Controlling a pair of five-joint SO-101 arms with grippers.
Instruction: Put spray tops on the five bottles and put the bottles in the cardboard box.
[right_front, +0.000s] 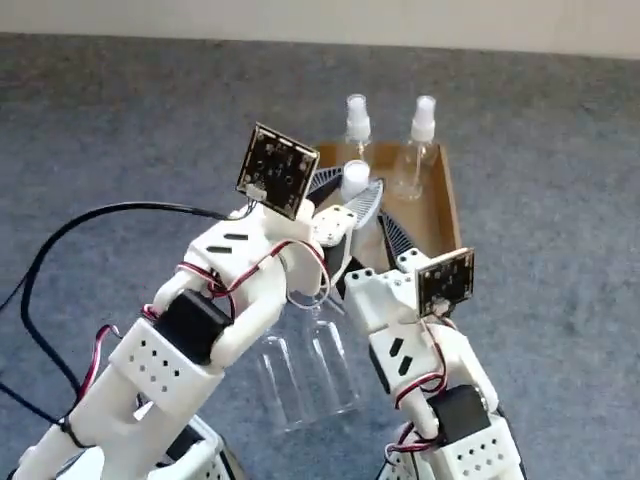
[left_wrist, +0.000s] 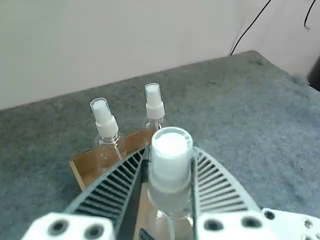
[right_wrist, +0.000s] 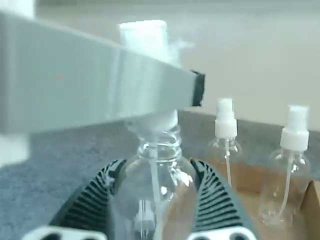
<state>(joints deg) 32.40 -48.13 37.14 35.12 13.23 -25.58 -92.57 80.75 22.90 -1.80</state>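
Left gripper is clamped on the white spray top, right at the neck of the clear bottle. The right gripper squeezes that bottle's body, close by the cardboard box. Two capped bottles stand inside it, and two bare bottles lie near the arms.

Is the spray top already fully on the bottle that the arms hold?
Not fully: bare neck threads of the bottle show under the spray top, which sits between the jaws of the left gripper.
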